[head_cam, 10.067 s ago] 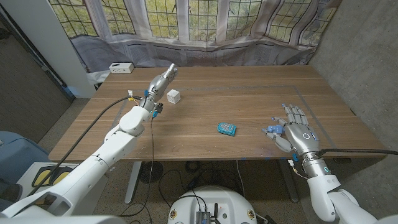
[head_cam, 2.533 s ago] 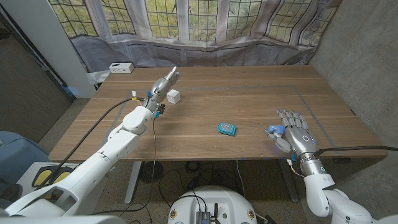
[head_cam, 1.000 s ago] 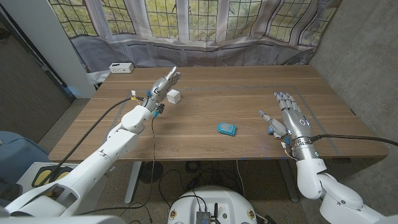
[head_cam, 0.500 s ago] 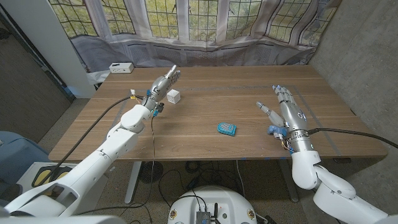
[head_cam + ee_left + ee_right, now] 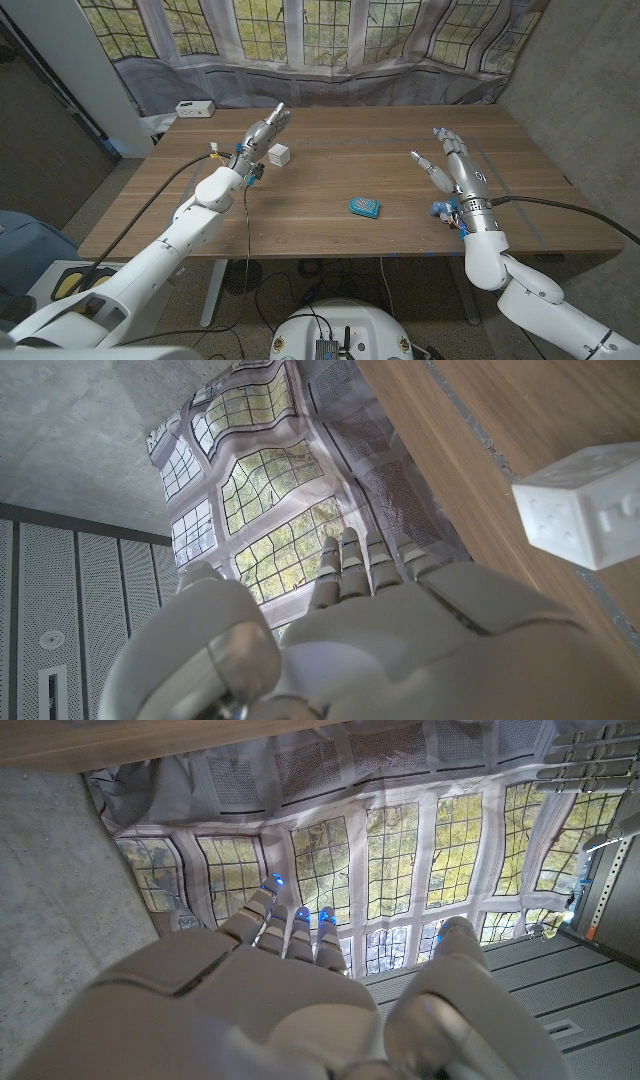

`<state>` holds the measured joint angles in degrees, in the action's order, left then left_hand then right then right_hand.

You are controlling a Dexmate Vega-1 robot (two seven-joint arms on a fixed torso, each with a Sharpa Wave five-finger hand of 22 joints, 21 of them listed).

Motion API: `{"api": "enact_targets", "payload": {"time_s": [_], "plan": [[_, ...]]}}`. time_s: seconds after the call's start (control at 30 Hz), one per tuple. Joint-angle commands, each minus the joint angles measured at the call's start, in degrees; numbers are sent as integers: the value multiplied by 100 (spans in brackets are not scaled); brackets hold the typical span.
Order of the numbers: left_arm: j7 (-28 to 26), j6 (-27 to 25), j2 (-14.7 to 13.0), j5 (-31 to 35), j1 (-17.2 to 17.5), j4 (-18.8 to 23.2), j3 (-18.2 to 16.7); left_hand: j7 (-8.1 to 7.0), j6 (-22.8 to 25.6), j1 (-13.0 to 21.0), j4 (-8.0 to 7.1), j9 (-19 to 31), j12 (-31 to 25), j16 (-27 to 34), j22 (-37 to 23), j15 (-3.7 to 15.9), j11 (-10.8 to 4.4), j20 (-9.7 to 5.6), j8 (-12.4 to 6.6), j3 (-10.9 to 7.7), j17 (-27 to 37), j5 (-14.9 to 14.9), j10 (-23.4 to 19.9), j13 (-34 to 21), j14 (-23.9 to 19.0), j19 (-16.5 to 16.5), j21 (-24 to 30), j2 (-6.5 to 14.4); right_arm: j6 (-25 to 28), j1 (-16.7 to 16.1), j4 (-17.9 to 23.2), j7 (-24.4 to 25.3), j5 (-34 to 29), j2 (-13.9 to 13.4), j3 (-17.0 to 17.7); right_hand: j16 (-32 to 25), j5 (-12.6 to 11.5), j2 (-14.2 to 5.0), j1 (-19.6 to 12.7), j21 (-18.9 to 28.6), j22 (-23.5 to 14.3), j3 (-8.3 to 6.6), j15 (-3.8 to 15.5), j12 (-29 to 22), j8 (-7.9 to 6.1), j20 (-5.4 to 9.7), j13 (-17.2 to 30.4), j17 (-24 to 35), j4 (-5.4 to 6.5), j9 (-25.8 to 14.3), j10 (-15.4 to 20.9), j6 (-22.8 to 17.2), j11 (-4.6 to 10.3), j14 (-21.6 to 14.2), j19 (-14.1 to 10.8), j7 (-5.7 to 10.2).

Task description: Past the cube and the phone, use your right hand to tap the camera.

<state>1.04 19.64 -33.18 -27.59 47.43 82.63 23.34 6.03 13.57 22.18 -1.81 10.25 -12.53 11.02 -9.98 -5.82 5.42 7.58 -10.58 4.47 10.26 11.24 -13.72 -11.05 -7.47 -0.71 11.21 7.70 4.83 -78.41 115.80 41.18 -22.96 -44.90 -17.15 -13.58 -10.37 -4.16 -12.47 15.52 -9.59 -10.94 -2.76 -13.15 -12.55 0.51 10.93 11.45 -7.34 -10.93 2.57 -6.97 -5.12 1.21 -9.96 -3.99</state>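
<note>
The right hand (image 5: pixel 459 170) is raised above the desk (image 5: pixel 400 160), fingers (image 5: pixel 441 137) spread and grasping nothing. Under its wrist lies a small blue thing (image 5: pixel 440 210), too small to identify. A teal phone (image 5: pixel 364 207) lies beside it. The left hand (image 5: pixel 262 133), fingers extended and empty, hovers beside the white cube (image 5: pixel 279 154).

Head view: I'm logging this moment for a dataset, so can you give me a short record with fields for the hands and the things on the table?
left hand: open, raised beside the white cube
right hand: open, lifted above the table, fingers spread
blue item: flat on the table, mid-front
small blue object: by the right wrist, too small to identify
white box: far left corner
</note>
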Motion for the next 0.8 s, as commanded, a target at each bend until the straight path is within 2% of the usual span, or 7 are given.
{"api": "enact_targets", "payload": {"time_s": [0.03,0.47,0.8], "plan": [[-61,-19,10,45,5,49,22,-3,-28,2,11,12,23,-15,-28,9,4,35,6,-8,9,-16,-28,-33,-63,15,14,-20,-711,496,-457,-288,361,179,-19,-16,-17,36,-33,1,-20,-12,8,-33,-9,10,13,21,-11,-6,64,-5,-17,-36,-89,-30],[-174,-42,-25,49,121,179,-27,4,-57,5,16,12,21,-16,-28,2,22,-6,5,-16,8,-16,-35,-33,-65,30,18,-20,-1643,1219,-1238,-793,1155,541,-167,1,-18,51,-32,-45,-22,-9,-43,-46,-16,-29,16,23,-11,-5,177,-89,-70,-61,-96,-75],[-125,-45,-64,-29,165,223,-69,7,-78,7,18,11,19,-17,-28,-2,17,-13,7,-20,8,-16,-41,-32,-65,25,15,-21,-1936,1502,-1506,-1069,1499,748,-253,0,-18,58,-30,-66,-23,-6,-54,-55,-27,-48,18,25,-10,-4,249,-158,-85,-101,-117,-91]]}}
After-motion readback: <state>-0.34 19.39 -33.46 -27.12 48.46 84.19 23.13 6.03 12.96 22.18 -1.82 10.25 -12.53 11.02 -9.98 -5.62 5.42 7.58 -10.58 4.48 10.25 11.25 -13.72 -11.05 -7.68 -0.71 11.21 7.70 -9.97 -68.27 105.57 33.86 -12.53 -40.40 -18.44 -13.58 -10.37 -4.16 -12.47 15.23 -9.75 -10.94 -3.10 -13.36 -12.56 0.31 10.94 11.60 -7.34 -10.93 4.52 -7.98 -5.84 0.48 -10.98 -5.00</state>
